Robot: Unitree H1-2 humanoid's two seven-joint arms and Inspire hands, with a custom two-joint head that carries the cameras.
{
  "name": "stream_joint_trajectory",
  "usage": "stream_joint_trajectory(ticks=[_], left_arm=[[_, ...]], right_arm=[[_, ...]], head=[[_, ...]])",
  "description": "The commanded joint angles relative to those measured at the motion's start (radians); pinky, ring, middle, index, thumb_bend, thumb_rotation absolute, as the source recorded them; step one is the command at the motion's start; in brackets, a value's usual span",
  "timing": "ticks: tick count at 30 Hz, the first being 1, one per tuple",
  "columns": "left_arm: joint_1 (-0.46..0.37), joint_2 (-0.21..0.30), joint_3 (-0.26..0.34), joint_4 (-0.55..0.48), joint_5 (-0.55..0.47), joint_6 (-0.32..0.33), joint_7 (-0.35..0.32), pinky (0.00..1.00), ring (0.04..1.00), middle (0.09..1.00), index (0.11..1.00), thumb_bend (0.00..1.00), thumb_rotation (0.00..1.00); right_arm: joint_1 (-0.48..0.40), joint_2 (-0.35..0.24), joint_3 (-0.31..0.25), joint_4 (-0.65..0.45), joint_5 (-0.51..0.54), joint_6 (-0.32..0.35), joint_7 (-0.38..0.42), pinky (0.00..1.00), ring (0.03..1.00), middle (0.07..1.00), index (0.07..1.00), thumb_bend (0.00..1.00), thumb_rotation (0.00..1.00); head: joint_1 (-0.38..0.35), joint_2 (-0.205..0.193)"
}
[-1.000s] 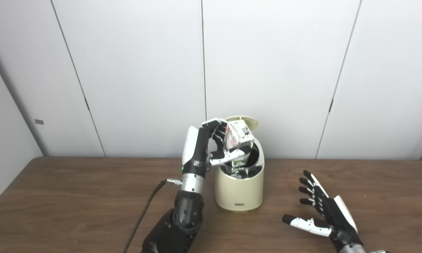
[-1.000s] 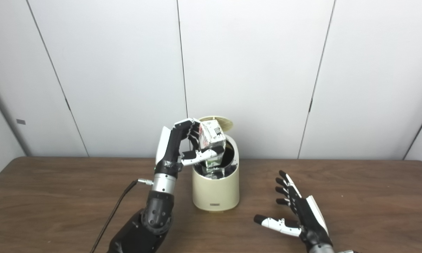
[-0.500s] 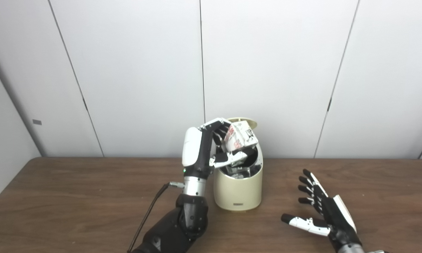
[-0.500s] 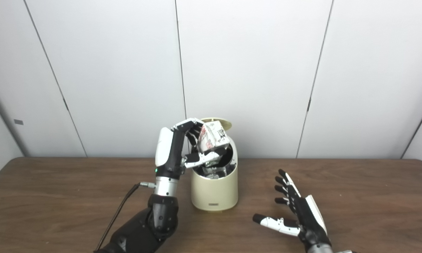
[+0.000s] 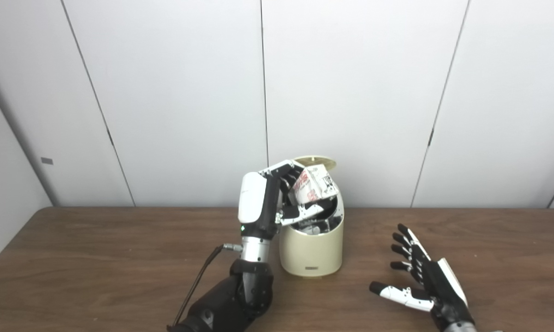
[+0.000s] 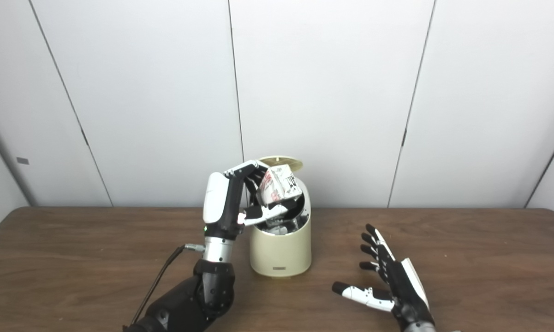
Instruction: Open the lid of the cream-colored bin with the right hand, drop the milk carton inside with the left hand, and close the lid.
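At frame centre, the left hand [image 5: 277,203] grips the tilted milk carton [image 5: 314,183] over the mouth of the cream-colored bin [image 5: 310,249], whose lid [image 5: 314,161] stands raised behind. At lower right, the right hand [image 5: 425,286] hovers empty above the wooden table [image 5: 97,263], fingers spread.

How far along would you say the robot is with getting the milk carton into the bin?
Done: the lid stands open behind the cream-colored bin. In hand: the left hand grips the milk carton, tilted over the bin's mouth and not yet released. Left: letting the carton drop inside, then closing the lid. The right hand is open above the table, away from the bin.
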Motion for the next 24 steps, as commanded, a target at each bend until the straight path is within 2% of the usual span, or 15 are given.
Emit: stream_joint_trajectory(ticks=[1, 5, 9, 10, 11, 13, 16, 20, 24], left_arm=[[-0.045, 0.007, 0.006, -0.009, 0.005, -0.023, 0.001, 0.30, 0.385, 0.451, 0.495, 0.53, 0.00], [-0.034, 0.009, 0.015, -0.002, -0.004, -0.023, -0.055, 0.29, 0.392, 0.454, 0.495, 0.52, 0.00], [-0.015, 0.015, 0.032, -0.019, -0.038, -0.023, -0.141, 0.34, 0.450, 0.468, 0.504, 0.52, 0.00], [-0.011, 0.017, 0.037, -0.024, -0.039, -0.023, -0.149, 0.36, 0.482, 0.569, 0.501, 0.52, 0.04], [-0.008, 0.017, 0.041, -0.028, -0.039, -0.023, -0.154, 0.38, 0.508, 0.617, 0.588, 0.68, 0.10], [-0.003, 0.023, 0.043, -0.042, -0.043, -0.023, -0.165, 0.43, 0.560, 0.686, 0.684, 0.80, 0.17], [0.005, 0.035, 0.045, -0.069, -0.055, -0.023, -0.185, 0.50, 0.637, 0.754, 0.755, 0.82, 0.21], [0.013, 0.045, 0.049, -0.104, -0.074, -0.023, -0.207, 0.52, 0.657, 0.763, 0.765, 0.83, 0.23], [0.018, 0.053, 0.049, -0.131, -0.071, -0.023, -0.211, 0.52, 0.654, 0.755, 0.758, 0.83, 0.24]], right_arm=[[-0.020, -0.001, -0.007, -0.039, 0.018, -0.031, 0.000, 0.76, 0.900, 0.939, 0.962, 0.81, 0.33], [-0.020, -0.004, -0.009, -0.032, 0.035, -0.039, 0.006, 0.78, 0.909, 0.946, 0.964, 0.81, 0.33], [-0.017, -0.004, -0.006, -0.048, 0.023, -0.026, 0.000, 0.78, 0.907, 0.943, 0.962, 0.80, 0.31], [-0.017, -0.003, -0.006, -0.051, 0.021, -0.024, 0.000, 0.78, 0.906, 0.942, 0.961, 0.81, 0.32], [-0.016, -0.003, -0.006, -0.053, 0.019, -0.022, -0.001, 0.78, 0.906, 0.942, 0.961, 0.80, 0.32], [-0.014, -0.003, -0.006, -0.059, 0.016, -0.016, -0.002, 0.77, 0.902, 0.939, 0.960, 0.80, 0.31], [-0.014, -0.001, -0.005, -0.065, 0.012, -0.006, -0.002, 0.76, 0.897, 0.939, 0.961, 0.79, 0.30], [-0.018, 0.001, -0.002, -0.067, 0.004, -0.001, -0.005, 0.72, 0.883, 0.934, 0.959, 0.78, 0.26], [-0.022, 0.002, -0.001, -0.059, 0.004, -0.008, -0.004, 0.71, 0.880, 0.933, 0.958, 0.79, 0.28]], head=[[-0.001, 0.001], [0.002, 0.005], [0.005, 0.008], [0.005, 0.008], [0.006, 0.010], [0.007, 0.010], [0.009, 0.011], [0.010, 0.014], [0.012, 0.015]])
